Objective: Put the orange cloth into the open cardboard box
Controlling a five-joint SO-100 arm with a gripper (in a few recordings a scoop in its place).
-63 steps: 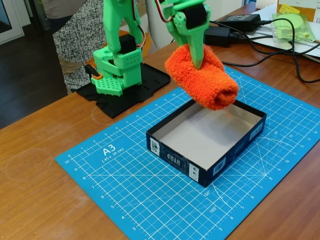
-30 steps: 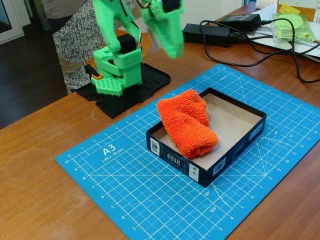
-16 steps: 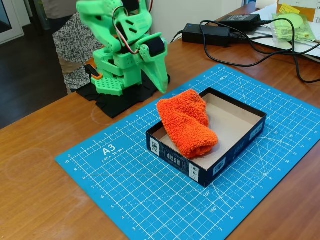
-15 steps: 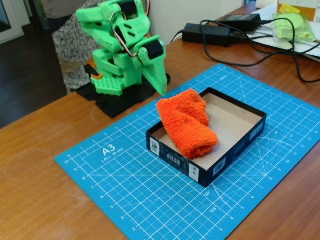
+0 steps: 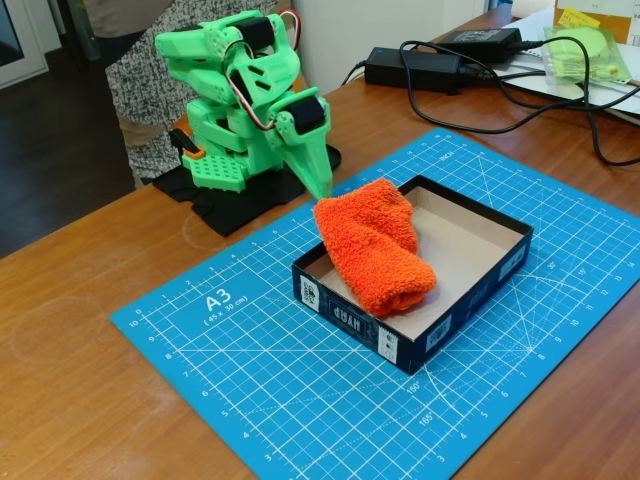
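The pincer [image 5: 318, 185] of the green arm [image 5: 235, 70] points down with its tips together, so it looks clenched on nothing, and it hangs just beside the far left corner of the box, over the edge of the blue mat. It seems to touch the cloth. The arm is folded low over its green base [image 5: 225, 160], which stands on a black plate [image 5: 235, 205] at the left back of the wooden table [image 5: 70, 300]. Behind the base a person in a speckled garment [image 5: 145, 90] is partly seen. The blue cutting mat [image 5: 250, 350] lies in the middle of the table, with a white grid and the mark A3. On it stands the open cardboard box [image 5: 400, 345], dark outside and pale inside. The orange cloth [image 5: 372, 245] lies in the left part of the box, a thick roll, with its far end resting on the box rim and rising a little above it. The right part of the box floor is bare. At the back right, on the table, are black power adapters [image 5: 415, 65] with black cables [image 5: 540, 115] and a green packet [image 5: 590, 50].
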